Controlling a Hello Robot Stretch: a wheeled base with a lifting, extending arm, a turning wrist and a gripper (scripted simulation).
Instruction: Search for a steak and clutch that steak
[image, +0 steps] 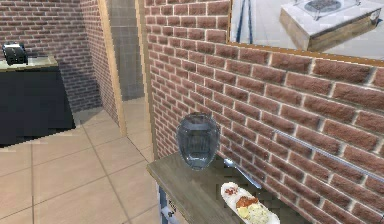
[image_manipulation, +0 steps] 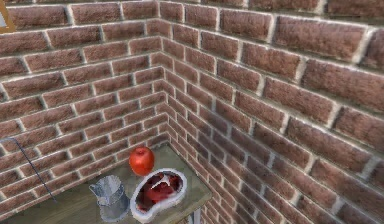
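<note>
Pincer: state cannot be told, and no grasp can be recorded.

Arm side view:
- Corner surface (image_manipulation: 70, 197): greenish-brown top, its far corner set into the angle where the two brick walls (image_manipulation: 250, 90) meet.
- Steak (image_manipulation: 160, 190): dark red slab with a pale white border. It lies flat near the surface's edge on the view's right, toward the near side of the surface.
- Red round fruit (image_manipulation: 142, 160): stands just beyond the steak, toward the far corner of the surface and near the walls.
- Metal jug (image_manipulation: 110, 196): grey, upright, with a spout. It stands just beside the steak on the view's left; whether the two touch cannot be told.
- Thin dark rod (image_manipulation: 28, 170): slanted across the bricks above the surface's wall edge, at the view's left.

Forward view:
- Wall-side surface (image: 185, 182): brownish top running along the long brick wall (image: 280, 110).
- Glass jar (image: 198, 140): blue-grey, see-through, upright at the far end of this surface.
- Metal utensil (image: 243, 172): thin and silvery, lying along the surface's wall edge between jar and plate.
- Plate (image: 226, 192): white, at the near end of the surface, carrying red and yellow food too small to name.
- Framed picture (image: 310, 25): high on the long brick wall, wooden frame.
- Tiled floor (image: 70, 170): beige squares.
- Dark cabinet (image: 30, 100): at the view's left, well apart from the wall-side surface.
- Black appliance (image: 15, 53): small, on top of the dark cabinet.
- Doorway (image: 125, 60): pale frame between two stretches of brick.
</note>
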